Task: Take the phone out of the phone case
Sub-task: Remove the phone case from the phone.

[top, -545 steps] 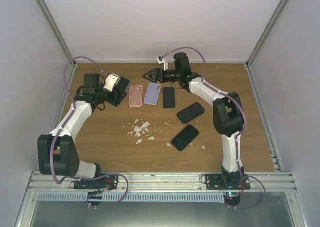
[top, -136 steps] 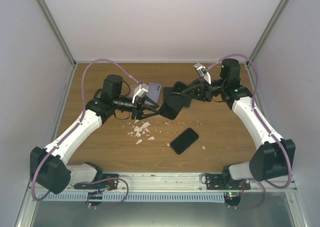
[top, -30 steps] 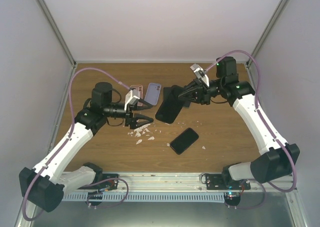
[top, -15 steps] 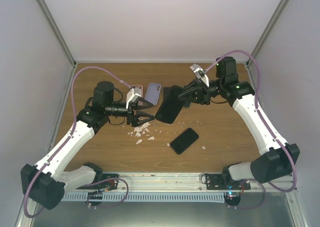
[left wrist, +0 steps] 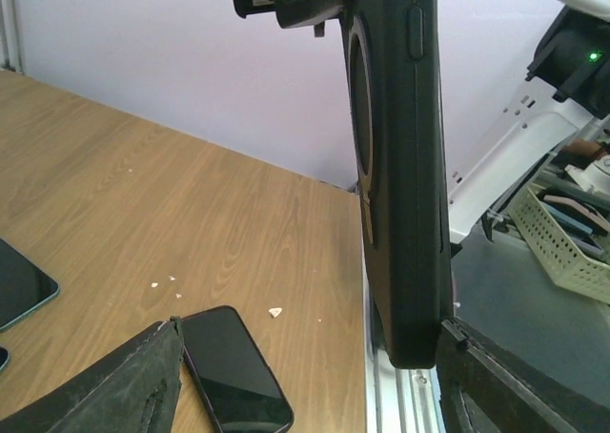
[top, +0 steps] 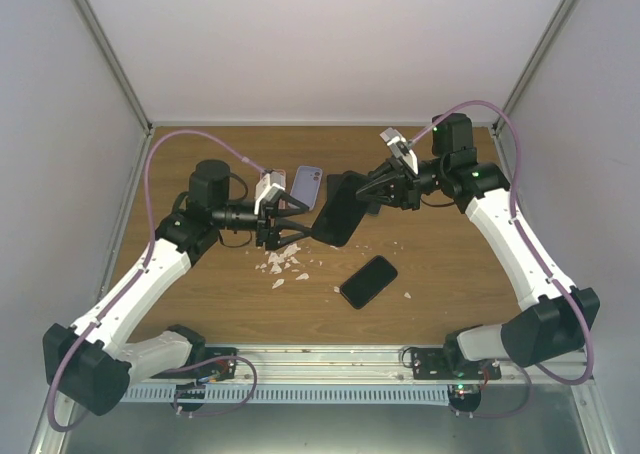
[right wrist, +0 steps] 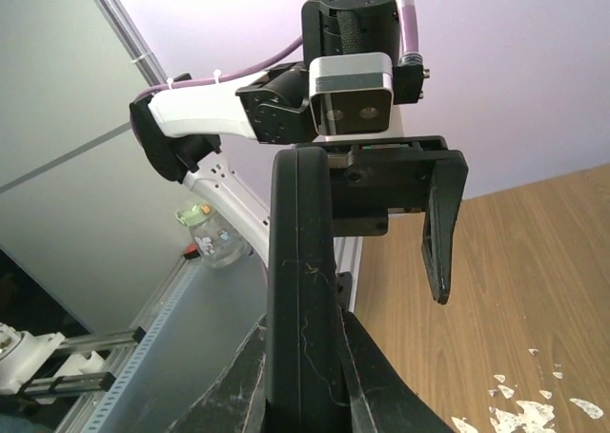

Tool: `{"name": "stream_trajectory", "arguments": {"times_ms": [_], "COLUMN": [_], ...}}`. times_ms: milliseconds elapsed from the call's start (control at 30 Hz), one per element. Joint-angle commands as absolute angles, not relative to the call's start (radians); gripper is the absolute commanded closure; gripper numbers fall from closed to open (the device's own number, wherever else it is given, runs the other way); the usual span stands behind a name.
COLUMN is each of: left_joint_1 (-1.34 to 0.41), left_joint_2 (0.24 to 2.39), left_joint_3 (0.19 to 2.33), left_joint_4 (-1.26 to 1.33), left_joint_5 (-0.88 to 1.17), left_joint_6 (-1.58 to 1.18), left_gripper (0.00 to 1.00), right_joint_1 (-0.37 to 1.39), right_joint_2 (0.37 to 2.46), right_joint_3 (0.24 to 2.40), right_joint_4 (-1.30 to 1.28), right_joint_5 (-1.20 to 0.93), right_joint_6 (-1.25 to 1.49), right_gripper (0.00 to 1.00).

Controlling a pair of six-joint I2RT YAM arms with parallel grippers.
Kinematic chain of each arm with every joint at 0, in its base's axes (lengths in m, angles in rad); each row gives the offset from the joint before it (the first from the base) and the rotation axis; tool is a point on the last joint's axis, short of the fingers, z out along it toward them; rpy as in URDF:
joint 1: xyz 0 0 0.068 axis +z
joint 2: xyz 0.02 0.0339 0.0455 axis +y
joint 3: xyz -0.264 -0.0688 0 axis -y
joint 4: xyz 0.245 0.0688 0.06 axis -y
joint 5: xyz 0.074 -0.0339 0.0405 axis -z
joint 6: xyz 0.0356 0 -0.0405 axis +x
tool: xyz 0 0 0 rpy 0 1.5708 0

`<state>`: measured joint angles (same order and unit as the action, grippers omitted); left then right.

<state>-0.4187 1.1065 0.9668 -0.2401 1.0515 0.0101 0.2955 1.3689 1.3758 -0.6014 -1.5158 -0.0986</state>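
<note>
Plainly, the right pincer (top: 385, 190) was clamped narrow on one end of the black phone in its dark rubbery case (top: 338, 211). It held the phone edge-on in the air over the far middle of the brown wooden worktop (top: 450, 274), probably so the free end faced the other arm. The left pincer (top: 296, 224) stood wide, one fingertip at the corner of that free end without a clear grip. A bare black phone (top: 368, 280) and white crumbs (top: 283, 261) lay below, near the worktop's middle. By the look of it, peeling the case had not yet begun.

no readable text, labels or numbers
</note>
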Motion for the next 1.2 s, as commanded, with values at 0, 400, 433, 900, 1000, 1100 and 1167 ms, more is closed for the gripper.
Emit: {"name": "stream_trajectory", "arguments": {"times_ms": [0, 400, 433, 900, 1000, 1100, 1167], "left_joint_1": [-0.425, -0.412, -0.411, -0.386, -0.378, -0.377, -0.377], "left_joint_2": [1.112, 1.134, 1.14, 1.209, 1.212, 1.221, 1.229], "left_joint_3": [1.003, 0.956, 0.956, 0.931, 0.928, 0.929, 0.934], "left_joint_4": [-0.211, -0.227, -0.228, -0.204, -0.189, -0.181, -0.176], "left_joint_5": [0.971, 0.74, 0.736, 0.711, 0.73, 0.757, 0.771], "left_joint_6": [0.023, 0.041, 0.042, 0.014, 0.005, 0.009, 0.008], "left_gripper": [0.29, 0.42, 0.43, 0.47, 0.48, 0.51, 0.52], "right_joint_1": [0.311, 0.312, 0.314, 0.325, 0.326, 0.329, 0.339], "right_joint_2": [1.335, 1.335, 1.336, 1.339, 1.342, 1.345, 1.344], "right_joint_3": [1.397, 1.411, 1.414, 1.442, 1.444, 1.446, 1.442], "right_joint_4": [-0.584, -0.595, -0.598, -0.673, -0.698, -0.725, -0.731], "right_joint_5": [-1.634, -1.685, -1.693, -1.759, -1.774, -1.778, -1.779], "right_joint_6": [-0.106, -0.103, -0.103, -0.146, -0.163, -0.184, -0.191], "right_gripper": [1.0, 1.0, 1.0, 1.0, 0.99, 1.0, 1.0]}}
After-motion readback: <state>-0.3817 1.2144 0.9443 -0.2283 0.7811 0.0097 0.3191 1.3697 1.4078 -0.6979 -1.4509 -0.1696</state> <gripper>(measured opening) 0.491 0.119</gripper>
